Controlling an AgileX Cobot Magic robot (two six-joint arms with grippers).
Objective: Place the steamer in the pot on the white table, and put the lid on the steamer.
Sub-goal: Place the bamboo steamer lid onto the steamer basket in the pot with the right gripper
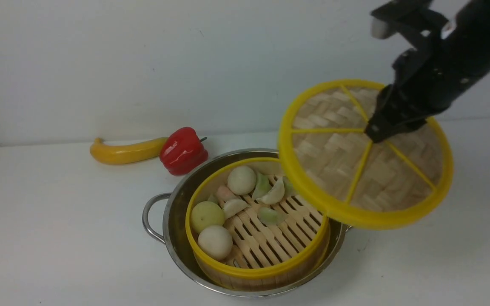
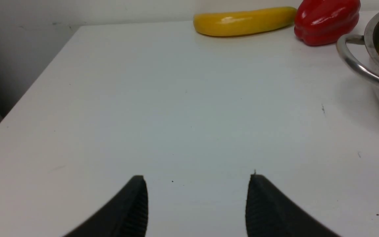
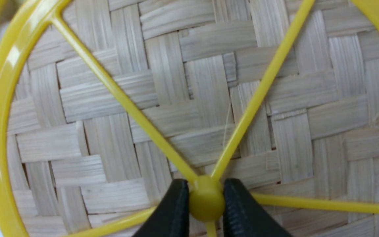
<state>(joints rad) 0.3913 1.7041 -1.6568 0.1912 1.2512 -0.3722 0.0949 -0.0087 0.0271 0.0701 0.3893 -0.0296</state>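
desk (image 1: 58, 238): white, matte.
pot (image 1: 176, 221): steel with loop handles, standing on the desk at front centre.
steamer (image 1: 262, 271): seated inside the pot, uncovered; buns (image 1: 241, 179) and dumplings lie on its slatted floor.
lid (image 1: 338, 170): off the steamer, held in the air and tilted over the pot's right rear side; whether its low edge touches the steamer cannot be told.
right jaws: nearly closed, pinching the lid's centre knob (image 3: 206, 200), one pad on each side.
left jaws: spread wide, nothing between them, over bare desk left of the pot.
pepper (image 1: 182, 151): red, behind the pot.
squash (image 1: 126, 151): yellow, lying just beside the pepper, on its left.
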